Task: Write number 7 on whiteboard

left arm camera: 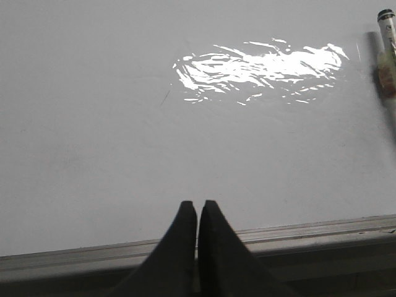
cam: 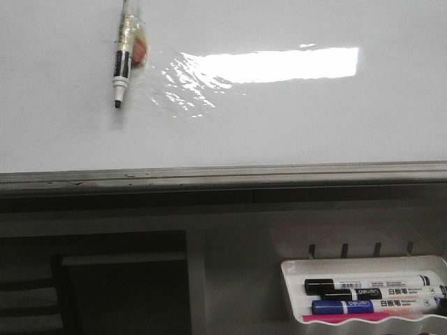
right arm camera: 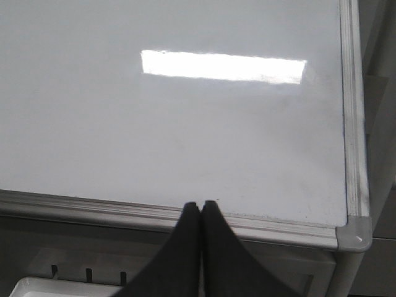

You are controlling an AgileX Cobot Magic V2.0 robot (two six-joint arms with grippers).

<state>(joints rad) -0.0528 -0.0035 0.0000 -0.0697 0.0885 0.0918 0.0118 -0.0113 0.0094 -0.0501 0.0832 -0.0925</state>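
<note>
We face a glossy whiteboard [cam: 293,132] that fills the upper half of the front view, its grey metal edge rail [cam: 223,174] running across the middle. A bright rectangular glare [cam: 279,65] sits toward two o'clock of the board's centre. No drawn 7 shows on the surface in any view; the board looks unmarked apart from a faint short scratch in the left wrist view.

At about eleven o'clock in the front view a black-and-white marker [cam: 122,66] hangs tip down against the board, wrapped in clear tape, with a small pinkish piece beside its barrel. Whatever holds it is cut off by the frame edge. The same marker [left arm camera: 387,52] appears in the left wrist view.

Our left gripper [left arm camera: 197,207] has its dark fingers pressed together with only a hairline gap — nothing between them — over the board near its rail. Our right gripper [right arm camera: 201,207] is likewise closed and empty, above the rail near the board's corner cap [right arm camera: 354,234].

At five o'clock in the front view, below the rail, a white marker tray [cam: 293,269] holds black and blue markers [cam: 374,296].
</note>
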